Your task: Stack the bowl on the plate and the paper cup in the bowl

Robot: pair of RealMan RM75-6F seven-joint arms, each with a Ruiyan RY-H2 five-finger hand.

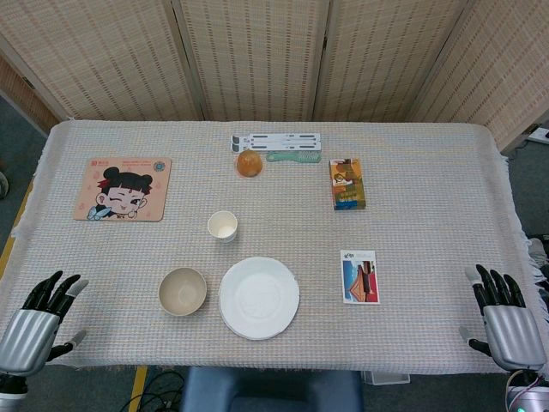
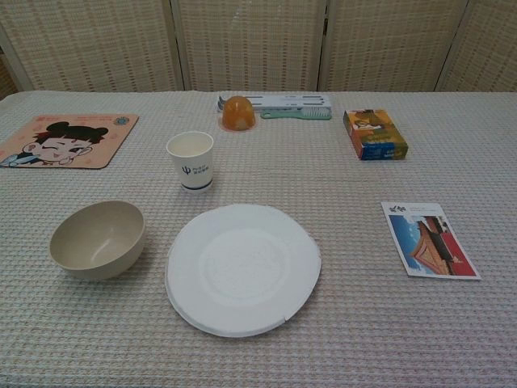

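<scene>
Nothing was stacked yet. The bowl [image 2: 98, 239] sat beside the plate [image 2: 242, 267] near the surface's front edge, the paper cup [image 2: 191, 160] just behind them. The left hand [image 1: 39, 322] and right hand [image 1: 506, 318] rested at the front corners, fingers spread, holding nothing.

Cartoon mat [image 1: 123, 189] far left; orange jelly cup [image 2: 238, 113], comb [image 2: 297, 115], box [image 2: 375, 134], card [image 2: 430, 240] right
</scene>
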